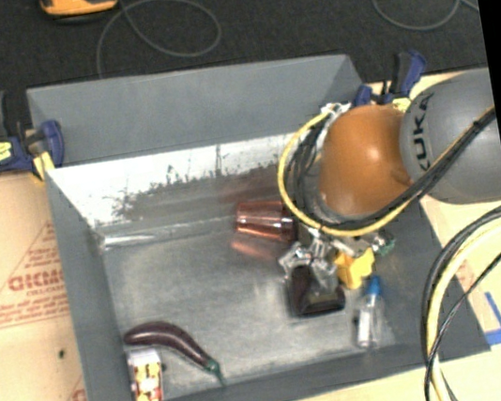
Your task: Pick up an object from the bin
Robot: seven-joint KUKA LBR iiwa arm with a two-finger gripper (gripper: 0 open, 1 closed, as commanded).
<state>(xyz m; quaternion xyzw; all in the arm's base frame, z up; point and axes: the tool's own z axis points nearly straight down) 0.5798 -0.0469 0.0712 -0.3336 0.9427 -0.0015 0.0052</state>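
Note:
My gripper (309, 259) hangs low in the right half of the bin, below the arm's orange cover. Directly under and in front of it lies a dark, blocky thing (315, 296) on the bin floor; I cannot tell whether the gripper touches it. A pink see-through cup (260, 225) lies on its side just left of the gripper, toward the back wall. A small yellow piece (356, 267) sits close on the gripper's right. A clear little bottle with a blue cap (368, 318) lies beyond that, near the front right corner.
A dark purple toy aubergine (169, 340) and a small white box with red and yellow marks (145, 379) lie in the front left corner. The arm and its cables cover the bin's right rear part.

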